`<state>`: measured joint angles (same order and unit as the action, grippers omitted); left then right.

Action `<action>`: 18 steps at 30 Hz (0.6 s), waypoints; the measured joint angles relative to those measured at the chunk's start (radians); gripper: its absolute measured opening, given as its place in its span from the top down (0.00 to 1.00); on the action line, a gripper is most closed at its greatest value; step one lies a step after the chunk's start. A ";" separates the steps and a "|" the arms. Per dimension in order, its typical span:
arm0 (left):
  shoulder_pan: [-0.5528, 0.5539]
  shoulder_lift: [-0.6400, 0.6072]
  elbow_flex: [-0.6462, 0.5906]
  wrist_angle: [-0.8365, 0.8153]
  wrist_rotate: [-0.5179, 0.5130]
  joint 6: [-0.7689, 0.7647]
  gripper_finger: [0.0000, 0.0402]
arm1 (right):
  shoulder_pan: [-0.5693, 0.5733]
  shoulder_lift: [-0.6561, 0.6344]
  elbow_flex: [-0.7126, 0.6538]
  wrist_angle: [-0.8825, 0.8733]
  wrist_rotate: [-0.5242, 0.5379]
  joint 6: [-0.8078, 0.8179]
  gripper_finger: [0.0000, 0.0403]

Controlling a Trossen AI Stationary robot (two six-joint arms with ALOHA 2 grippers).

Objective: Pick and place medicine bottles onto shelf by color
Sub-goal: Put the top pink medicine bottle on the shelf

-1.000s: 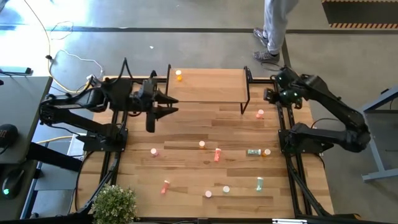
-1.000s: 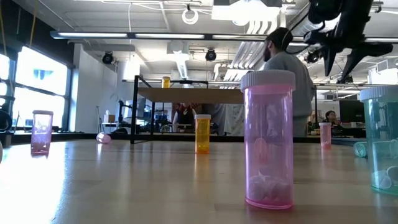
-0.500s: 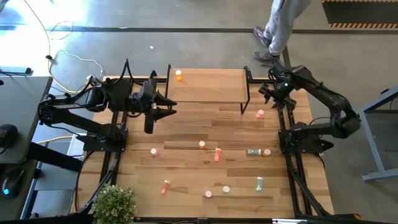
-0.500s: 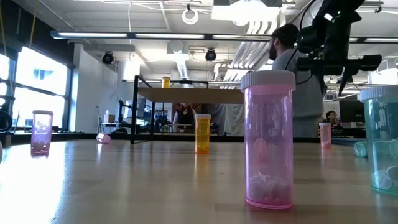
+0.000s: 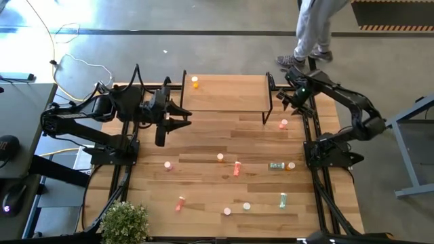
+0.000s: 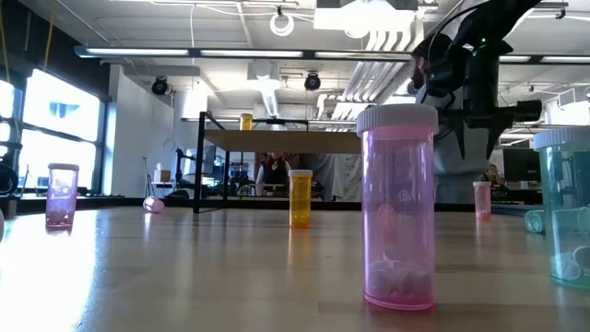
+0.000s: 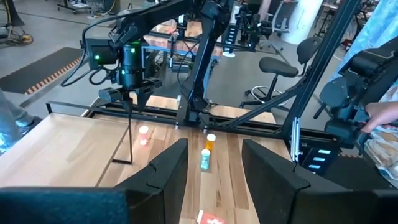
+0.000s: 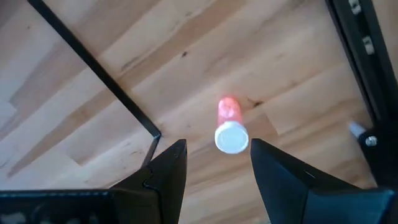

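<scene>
The shelf stands at the table's far middle on black legs, with one orange bottle upright on its far left corner. My right gripper is open above a pink bottle that stands upright on the table beside the shelf's right front leg. Its fingers touch nothing. My left gripper is open and empty, above the table by the shelf's left end. Several more orange, pink, red and teal bottles stand or lie on the table's near half, among them a red one and a teal one.
A lying teal bottle and an orange one are near the right rail. A potted plant sits at the near left corner. A person walks on the floor beyond the far edge. A tall pink bottle stands close in the low view.
My right gripper has moved toward the table's left edge and down, coming over the pink bottle beside the shelf's right leg. The person behind the table has walked on.
</scene>
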<state>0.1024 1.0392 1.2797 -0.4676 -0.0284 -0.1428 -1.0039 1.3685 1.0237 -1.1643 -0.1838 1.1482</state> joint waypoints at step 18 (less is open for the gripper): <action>0.000 0.000 0.000 0.001 -0.011 0.004 0.65 | 0.036 0.019 -0.149 0.113 -0.009 -0.053 0.50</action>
<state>0.1024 1.0389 1.2797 -0.4667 -0.0390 -0.1384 -0.9674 1.3872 0.8745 -1.0510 -0.1927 1.0954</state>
